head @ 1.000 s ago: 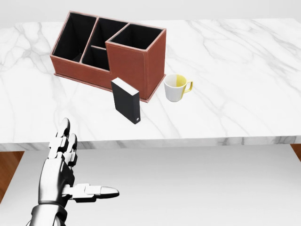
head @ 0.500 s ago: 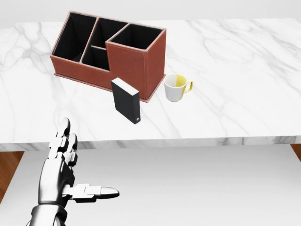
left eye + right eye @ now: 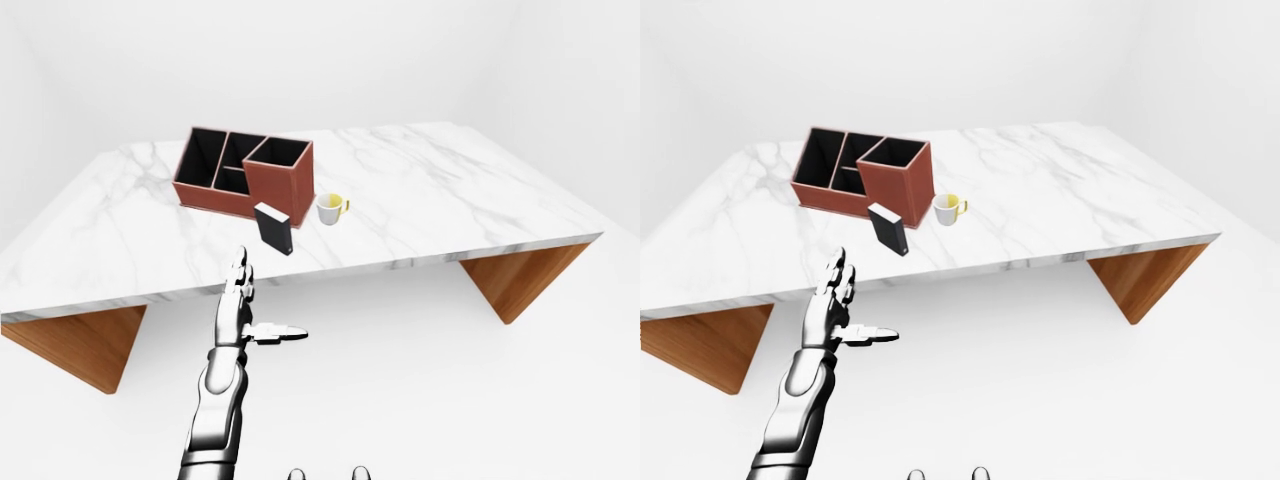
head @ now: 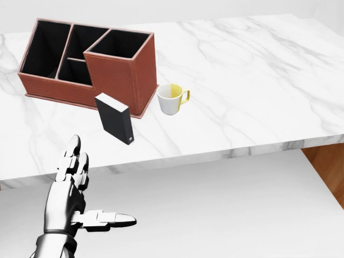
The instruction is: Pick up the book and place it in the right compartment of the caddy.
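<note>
One book (image 4: 114, 119) upright beside caddy (image 4: 88, 67); left hand (image 4: 72, 191) open, empty.

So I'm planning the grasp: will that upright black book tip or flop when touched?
The book stands on end on a narrow base, so a nudge probably topples it. Its blocky, closed shape suggests it stays stiff. The smooth dark cover may be slippery for the left hand fingers.

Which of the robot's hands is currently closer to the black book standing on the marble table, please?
Left. The left hand is raised, fingers open, just below the table edge, beneath the book. The right hand only shows fingertips at the left-eye view's bottom edge, much farther away.
</note>
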You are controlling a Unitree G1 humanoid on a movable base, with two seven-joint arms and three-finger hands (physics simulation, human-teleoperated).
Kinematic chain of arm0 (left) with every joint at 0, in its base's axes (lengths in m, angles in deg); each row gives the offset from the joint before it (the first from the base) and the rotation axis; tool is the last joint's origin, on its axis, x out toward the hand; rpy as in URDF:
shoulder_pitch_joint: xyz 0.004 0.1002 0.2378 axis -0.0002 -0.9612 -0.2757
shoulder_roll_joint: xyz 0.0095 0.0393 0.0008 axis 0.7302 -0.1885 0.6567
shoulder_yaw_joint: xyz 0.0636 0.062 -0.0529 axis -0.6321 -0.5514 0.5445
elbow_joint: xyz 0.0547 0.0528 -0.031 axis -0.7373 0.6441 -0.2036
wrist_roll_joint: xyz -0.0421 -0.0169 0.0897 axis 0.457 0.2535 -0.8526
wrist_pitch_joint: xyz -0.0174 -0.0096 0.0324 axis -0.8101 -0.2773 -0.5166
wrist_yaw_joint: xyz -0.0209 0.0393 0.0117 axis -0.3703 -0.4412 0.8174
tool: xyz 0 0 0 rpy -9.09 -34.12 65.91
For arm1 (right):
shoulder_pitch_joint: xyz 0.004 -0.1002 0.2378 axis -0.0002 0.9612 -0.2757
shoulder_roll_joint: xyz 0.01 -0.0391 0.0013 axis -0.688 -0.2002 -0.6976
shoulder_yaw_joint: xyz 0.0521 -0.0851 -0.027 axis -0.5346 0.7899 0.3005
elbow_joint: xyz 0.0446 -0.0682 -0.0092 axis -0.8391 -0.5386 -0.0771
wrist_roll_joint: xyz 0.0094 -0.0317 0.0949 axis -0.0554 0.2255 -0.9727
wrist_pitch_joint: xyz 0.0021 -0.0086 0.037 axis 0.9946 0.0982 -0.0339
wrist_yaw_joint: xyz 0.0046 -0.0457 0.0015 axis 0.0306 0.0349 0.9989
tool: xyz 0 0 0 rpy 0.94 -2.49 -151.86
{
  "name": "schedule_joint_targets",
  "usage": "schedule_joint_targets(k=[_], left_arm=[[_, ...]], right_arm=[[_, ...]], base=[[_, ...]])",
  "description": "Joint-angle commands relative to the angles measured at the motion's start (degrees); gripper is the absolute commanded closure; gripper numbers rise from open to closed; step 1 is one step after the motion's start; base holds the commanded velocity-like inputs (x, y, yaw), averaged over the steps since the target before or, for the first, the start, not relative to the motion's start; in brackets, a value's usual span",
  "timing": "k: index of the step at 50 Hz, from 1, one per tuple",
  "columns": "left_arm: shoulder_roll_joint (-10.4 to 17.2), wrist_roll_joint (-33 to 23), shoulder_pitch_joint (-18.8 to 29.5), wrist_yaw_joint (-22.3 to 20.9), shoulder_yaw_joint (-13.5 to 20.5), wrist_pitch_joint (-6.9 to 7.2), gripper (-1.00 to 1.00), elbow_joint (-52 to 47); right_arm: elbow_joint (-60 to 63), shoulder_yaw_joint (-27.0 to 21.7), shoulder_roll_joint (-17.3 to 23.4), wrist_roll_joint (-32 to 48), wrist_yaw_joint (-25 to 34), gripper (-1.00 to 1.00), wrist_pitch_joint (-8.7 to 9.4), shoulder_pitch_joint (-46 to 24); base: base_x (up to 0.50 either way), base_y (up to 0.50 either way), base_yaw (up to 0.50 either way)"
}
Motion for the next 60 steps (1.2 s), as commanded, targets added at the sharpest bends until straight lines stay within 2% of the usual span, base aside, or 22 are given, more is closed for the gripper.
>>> schedule_joint_targets(k=[1,49,60], left_arm=[[0.0,0.0,0.1,0.0,0.0,0.0,-1.0,0.6],[-0.1,0.0,-0.4,-0.1,-0.2,0.0,-1.0,-0.9],[-0.1,0.0,0.0,-0.1,-0.1,0.0,-1.0,0.0]], right_arm=[[-0.3,0.1,0.0,-0.1,0.2,-1.0,0.0,0.1],[-0.5,0.0,-0.1,0.4,0.6,-1.0,0.0,0.0],[0.0,-0.1,0.0,0.8,0.2,-1.0,0.0,0.0]], base=[[0.0,0.0,-0.41],[0.0,0.0,-0.41],[0.0,0.0,-0.14]])
